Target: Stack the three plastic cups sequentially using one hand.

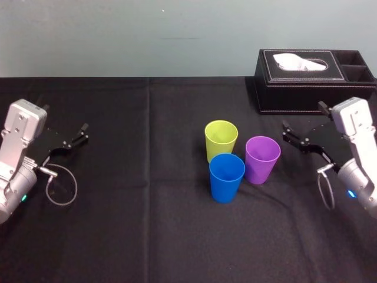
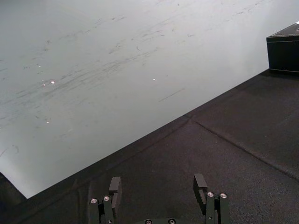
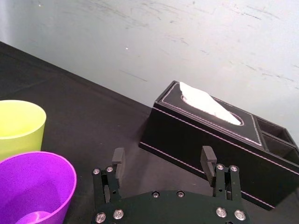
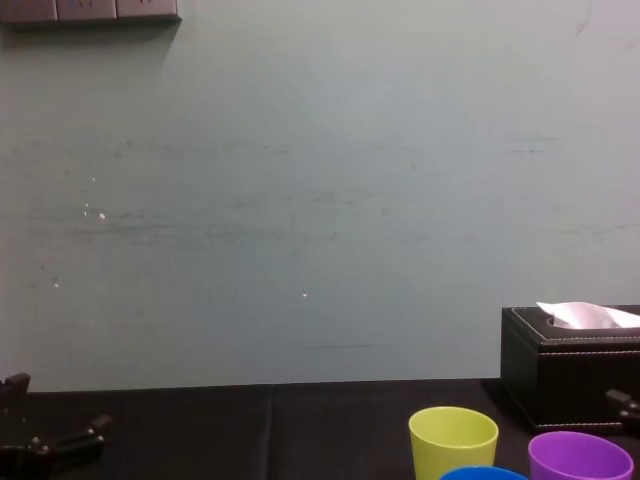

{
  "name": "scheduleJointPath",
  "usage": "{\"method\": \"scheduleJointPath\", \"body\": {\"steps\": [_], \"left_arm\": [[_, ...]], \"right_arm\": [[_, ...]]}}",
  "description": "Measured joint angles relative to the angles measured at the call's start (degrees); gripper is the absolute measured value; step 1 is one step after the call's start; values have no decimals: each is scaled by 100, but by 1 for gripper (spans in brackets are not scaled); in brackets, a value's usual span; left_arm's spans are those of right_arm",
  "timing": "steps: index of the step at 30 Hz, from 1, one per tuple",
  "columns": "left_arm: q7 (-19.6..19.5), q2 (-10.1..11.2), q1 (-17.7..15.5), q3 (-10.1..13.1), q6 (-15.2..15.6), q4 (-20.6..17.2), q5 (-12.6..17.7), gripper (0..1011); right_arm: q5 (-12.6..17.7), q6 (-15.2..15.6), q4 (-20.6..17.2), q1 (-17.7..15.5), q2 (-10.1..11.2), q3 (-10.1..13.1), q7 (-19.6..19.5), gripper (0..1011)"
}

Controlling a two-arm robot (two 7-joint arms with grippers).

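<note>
Three smooth, tapered plastic cups stand upright, mouths up, in a tight cluster right of centre on the tabletop, which is covered in matte black woven cloth with faint crease lines. The yellow-green cup is farthest, the purple cup is to its right and a little nearer, and the blue cup is nearest. Whether their walls touch cannot be told. From the chest, the lower edge cuts all three off, and the blue one shows as just a sliver of rim.

The right gripper hovers to the right of the purple cup, near it but apart. Its two flat black fingers are spread wide with nothing between them. The left gripper rests far to the left over bare cloth, well apart from the cups. Its two fingers are likewise spread and hold nothing.

At the far right sits one black tissue box, rectangular, leather-like with pale stitching. A white tissue pokes from its oval slot, and it has two open compartments at its right end. A pale, scuffed wall lies behind the tabletop.
</note>
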Motion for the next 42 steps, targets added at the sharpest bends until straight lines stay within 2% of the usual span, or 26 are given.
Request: {"method": "scheduleJointPath", "body": {"steps": [5, 16, 21, 28, 36, 42], "left_arm": [[0, 0, 0, 0, 0, 0, 0, 1011], [0, 0, 0, 0, 0, 0, 0, 1011], [0, 0, 0, 0, 0, 0, 0, 1011], [0, 0, 0, 0, 0, 0, 0, 1011], [0, 0, 0, 0, 0, 0, 0, 1011], [0, 0, 0, 0, 0, 0, 0, 1011]], "right_arm": [[-6, 3, -85, -140, 60, 144, -7, 1003], [136, 0, -298, -702, 392, 506, 201, 1003], [331, -82, -462, -1128, 584, 691, 462, 1003], [598, -289, -695, -1592, 747, 836, 880, 1003], [927, -403, -908, -1918, 735, 927, 1284, 1003], [1153, -287, -1033, -1997, 635, 962, 1510, 1003]]}}
